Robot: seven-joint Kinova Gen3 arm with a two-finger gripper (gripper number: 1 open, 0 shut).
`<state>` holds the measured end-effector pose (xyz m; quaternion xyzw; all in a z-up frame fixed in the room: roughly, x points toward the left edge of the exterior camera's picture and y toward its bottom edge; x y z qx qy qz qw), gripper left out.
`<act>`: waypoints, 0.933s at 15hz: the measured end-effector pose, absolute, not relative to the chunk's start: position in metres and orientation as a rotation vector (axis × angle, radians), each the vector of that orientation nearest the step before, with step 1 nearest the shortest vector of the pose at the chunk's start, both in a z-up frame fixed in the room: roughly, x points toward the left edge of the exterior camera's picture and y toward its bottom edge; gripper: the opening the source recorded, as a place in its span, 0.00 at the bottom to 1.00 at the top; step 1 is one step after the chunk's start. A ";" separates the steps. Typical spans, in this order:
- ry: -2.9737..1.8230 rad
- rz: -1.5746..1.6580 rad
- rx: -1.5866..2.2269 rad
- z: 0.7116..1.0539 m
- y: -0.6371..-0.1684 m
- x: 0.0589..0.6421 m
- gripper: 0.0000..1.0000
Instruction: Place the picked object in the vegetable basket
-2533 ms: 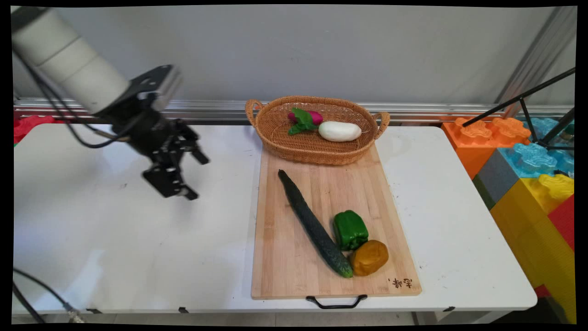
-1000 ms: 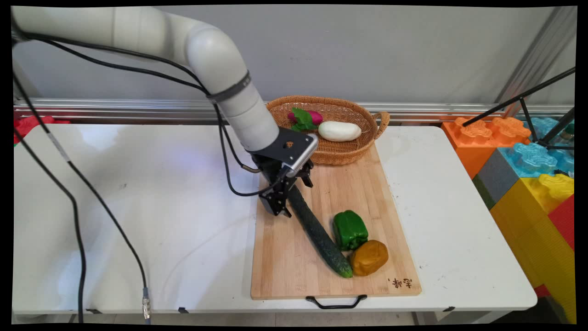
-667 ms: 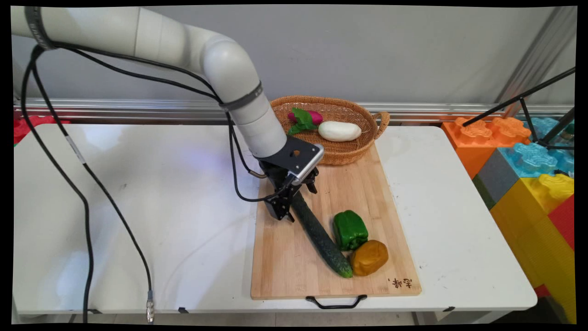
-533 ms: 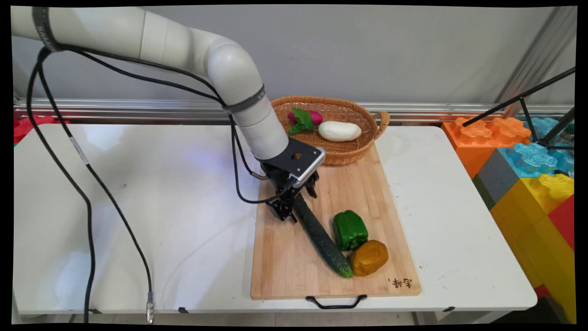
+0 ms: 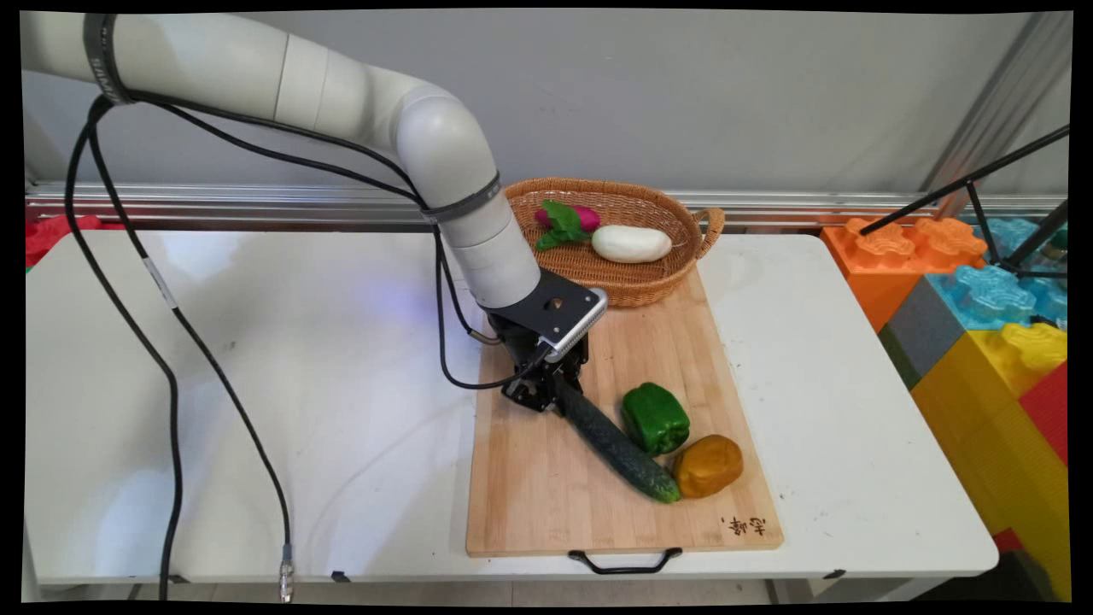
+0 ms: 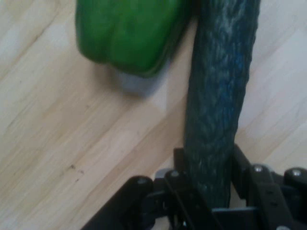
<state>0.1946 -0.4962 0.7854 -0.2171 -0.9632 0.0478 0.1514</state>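
With our fingers [image 6: 178, 191] clamped near the cucumber [image 5: 616, 444] end, we reckon it could swing into the pepper [image 5: 655, 418].

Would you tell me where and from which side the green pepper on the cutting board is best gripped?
Likely across the green pepper's blocky middle, coming from above. It lies on the cutting board with the cucumber close against one side and the yellow-brown vegetable just beside it, so fingers fit best along its freer sides.
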 end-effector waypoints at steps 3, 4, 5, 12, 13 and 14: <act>-2.767 0.116 -0.633 0.794 -0.489 0.200 0.00; -2.772 0.103 -0.637 0.800 -0.484 0.206 0.00; -2.779 0.084 -0.641 0.808 -0.479 0.214 0.00; -2.755 -0.005 -0.648 0.879 -0.451 0.259 0.00; -2.739 -0.006 -0.617 0.892 -0.450 0.262 0.00; -2.724 0.002 -0.582 0.903 -0.451 0.264 0.00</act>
